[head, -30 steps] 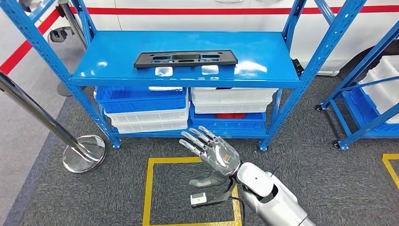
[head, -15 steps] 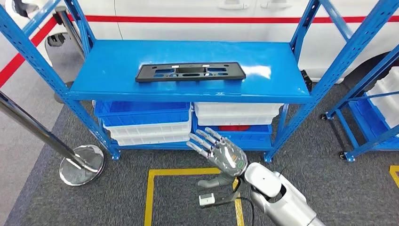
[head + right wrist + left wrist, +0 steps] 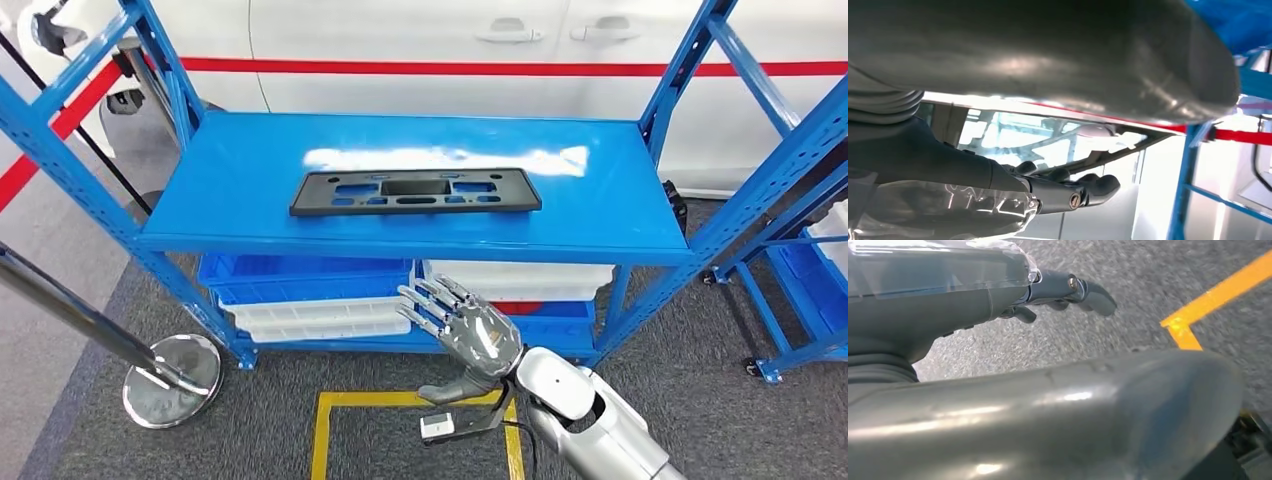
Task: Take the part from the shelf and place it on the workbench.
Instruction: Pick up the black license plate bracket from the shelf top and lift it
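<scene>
A flat black part (image 3: 415,191) with several cut-outs lies lengthwise on the top board of the blue shelf (image 3: 240,150), near its front edge. My right hand (image 3: 468,335) is raised in front of the shelf, below the top board and a little right of the part's middle. Its fingers are spread and it holds nothing. In the right wrist view its dark fingers (image 3: 1088,187) point toward the shelf frame. In the left wrist view my left hand (image 3: 998,300) hangs over grey carpet, its fingers (image 3: 1083,287) stretched out and holding nothing.
Blue bins (image 3: 300,275) and white bins (image 3: 520,280) fill the lower level. A chrome stanchion base (image 3: 170,380) stands at the left. A yellow square (image 3: 325,430) marks the carpet. A second blue rack (image 3: 790,250) stands at the right, a white vehicle (image 3: 400,40) behind.
The whole picture has shifted: the shelf now sits lower and larger in the view, so the camera has moved. My right hand stays raised and spread in front of the shelf.
</scene>
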Controlling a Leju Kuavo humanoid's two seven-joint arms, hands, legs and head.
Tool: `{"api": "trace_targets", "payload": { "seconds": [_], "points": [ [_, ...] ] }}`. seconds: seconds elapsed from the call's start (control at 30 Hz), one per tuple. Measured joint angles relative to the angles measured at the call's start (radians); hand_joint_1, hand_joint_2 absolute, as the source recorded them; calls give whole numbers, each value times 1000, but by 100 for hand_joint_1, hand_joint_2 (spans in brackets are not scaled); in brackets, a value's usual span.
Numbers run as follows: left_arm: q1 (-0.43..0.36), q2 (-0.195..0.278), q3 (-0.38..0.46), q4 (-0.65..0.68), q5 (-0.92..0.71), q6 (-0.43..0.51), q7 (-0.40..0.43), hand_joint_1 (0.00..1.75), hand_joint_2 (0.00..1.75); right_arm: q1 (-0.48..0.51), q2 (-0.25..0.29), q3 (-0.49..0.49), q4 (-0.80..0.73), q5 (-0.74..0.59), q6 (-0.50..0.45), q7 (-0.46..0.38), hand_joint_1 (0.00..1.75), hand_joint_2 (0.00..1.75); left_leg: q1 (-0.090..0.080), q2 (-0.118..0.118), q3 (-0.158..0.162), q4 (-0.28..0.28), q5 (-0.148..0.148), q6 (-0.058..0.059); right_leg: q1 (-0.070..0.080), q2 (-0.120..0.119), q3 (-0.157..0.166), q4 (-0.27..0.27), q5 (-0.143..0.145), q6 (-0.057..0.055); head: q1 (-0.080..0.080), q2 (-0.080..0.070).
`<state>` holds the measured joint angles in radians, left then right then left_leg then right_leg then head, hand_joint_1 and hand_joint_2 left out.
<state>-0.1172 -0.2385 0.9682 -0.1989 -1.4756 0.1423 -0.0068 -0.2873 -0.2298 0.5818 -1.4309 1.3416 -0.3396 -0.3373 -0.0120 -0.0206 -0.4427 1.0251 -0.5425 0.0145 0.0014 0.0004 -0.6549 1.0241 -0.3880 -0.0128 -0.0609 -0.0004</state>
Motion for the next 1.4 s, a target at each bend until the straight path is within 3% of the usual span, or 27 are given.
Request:
{"api": "trace_targets", "payload": {
  "seconds": [0.03,0.1,0.17,0.23,0.27,0.3,0.37,0.4,0.43,0.53,0.57,0.6,0.67,0.7,0.73,0.77,0.83,0.9,0.97,1.07,1.17,1.2,1.23,1.27,1.3,1.33,1.4],
  "points": [
    [-2,0,0,0,0,0,0,0,0,-2,-3,0,0,0,0,-2,0,0,1,2,-16,40,10,-7,-2,0,13,-4,-9,-6,0,0],
    [-4,0,0,0,1,0,-1,0,0,-4,-11,0,0,-1,-1,-7,0,0,5,6,-88,156,4,-21,-4,-2,39,-9,-28,-13,0,0],
    [-1,-1,0,0,3,1,-2,0,0,-4,-15,1,2,-3,-1,-11,0,0,10,8,-172,254,-52,-31,-5,-1,64,-10,-52,-16,0,0],
    [4,0,0,0,6,2,-2,0,0,-3,-15,1,4,-6,-1,-13,0,0,14,10,-225,266,-102,-35,-6,0,94,-10,-77,-15,0,0],
    [5,1,0,0,8,3,-2,0,0,-3,-15,1,5,-7,-1,-14,0,0,14,11,-233,233,-95,-36,-7,1,112,-10,-90,-13,0,0],
    [6,1,0,0,9,3,-2,0,0,-3,-15,1,6,-8,-1,-14,0,0,14,11,-232,180,-56,-34,-7,1,131,-10,-104,-10,0,0],
    [9,1,0,1,12,3,-2,0,0,-4,-15,2,9,-10,-2,-14,0,0,13,11,-227,61,84,-25,-6,2,160,-10,-128,-3,0,0],
    [10,1,0,1,13,2,-3,0,0,-5,-15,4,11,-11,-2,-14,0,0,10,11,-225,26,138,-17,-5,3,167,-10,-138,3,0,0],
    [11,2,0,2,15,0,-5,0,0,-6,-15,6,12,-11,-3,-14,0,0,7,11,-225,8,168,-9,-4,4,172,-13,-146,9,0,0],
    [7,1,1,2,14,-1,-8,0,0,-11,-15,7,13,-13,-5,-14,0,0,9,10,-210,-3,165,13,-6,4,184,-15,-165,28,0,0],
    [5,1,1,2,13,-1,-8,0,0,-13,-14,7,13,-13,-6,-13,0,0,12,10,-205,-8,164,19,-7,4,174,9,-180,32,0,0],
    [3,0,1,2,12,-1,-9,0,0,-15,-12,7,13,-14,-6,-12,0,0,14,10,-200,-13,162,23,-9,3,153,52,-204,36,1,0],
    [0,0,0,2,11,-2,-8,0,0,-16,-9,7,14,-15,-6,-11,0,0,12,10,-194,-13,155,29,-11,2,76,184,-255,42,1,0],
    [0,0,0,2,11,-2,-8,0,0,-15,-8,7,14,-15,-6,-10,0,0,11,10,-191,-12,151,30,-12,2,40,236,-264,43,1,0],
    [1,0,1,2,11,-2,-8,0,0,-14,-8,7,15,-15,-6,-10,0,0,10,9,-187,-12,146,31,-13,2,17,258,-254,43,1,0],
    [2,0,1,2,11,-2,-8,0,0,-14,-8,7,15,-15,-5,-10,0,0,9,8,-182,-11,142,30,-14,2,13,239,-223,41,1,0],
    [2,0,1,2,12,-2,-7,0,0,-17,-8,7,16,-15,-5,-10,0,0,7,6,-170,-10,135,28,-12,-2,55,112,-136,31,1,0],
    [1,0,1,2,12,-2,-7,0,0,-20,-7,7,16,-15,-5,-10,0,0,3,6,-165,-9,129,21,-5,-8,92,10,-89,21,1,0],
    [1,-1,1,2,12,-2,-7,0,0,-23,-7,7,16,-16,-5,-10,0,0,2,6,-165,-10,127,12,0,-9,97,-11,-85,15,0,0],
    [0,0,0,2,11,-2,-7,0,0,-26,-10,7,16,-19,-4,-10,0,0,3,8,-174,15,108,-5,-8,-8,103,-22,-77,3,0,0],
    [0,0,0,1,11,-4,-7,0,0,-31,-12,6,18,-22,-2,-10,0,0,10,11,-256,191,18,-23,-13,-12,106,-27,-77,-6,0,0],
    [1,0,0,1,11,-4,-7,0,0,-31,-12,6,19,-23,-1,-10,0,0,13,12,-287,250,-3,-28,-13,-12,107,-26,-78,-6,0,0],
    [1,1,0,1,11,-4,-7,0,0,-31,-12,6,21,-23,-1,-10,0,0,15,12,-302,279,-5,-31,-14,-12,108,-26,-80,-5,0,0],
    [1,1,0,1,10,-4,-7,0,0,-32,-12,6,23,-24,0,-9,0,0,18,13,-299,269,13,-33,-14,-12,110,-26,-82,-4,0,0],
    [1,1,0,1,10,-4,-7,0,0,-34,-12,6,26,-25,2,-9,0,0,20,13,-277,220,46,-34,-15,-11,114,-26,-85,-1,0,0],
    [0,2,0,1,10,-4,-7,0,0,-38,-12,6,29,-28,4,-8,0,0,21,13,-242,147,85,-33,-16,-11,118,-25,-89,2,0,0],
    [-1,2,0,2,10,-4,-6,0,0,-54,-12,3,42,-35,7,-6,0,0,20,11,-184,27,126,-26,-13,-8,123,-22,-97,12,0,0]
  ]
}}
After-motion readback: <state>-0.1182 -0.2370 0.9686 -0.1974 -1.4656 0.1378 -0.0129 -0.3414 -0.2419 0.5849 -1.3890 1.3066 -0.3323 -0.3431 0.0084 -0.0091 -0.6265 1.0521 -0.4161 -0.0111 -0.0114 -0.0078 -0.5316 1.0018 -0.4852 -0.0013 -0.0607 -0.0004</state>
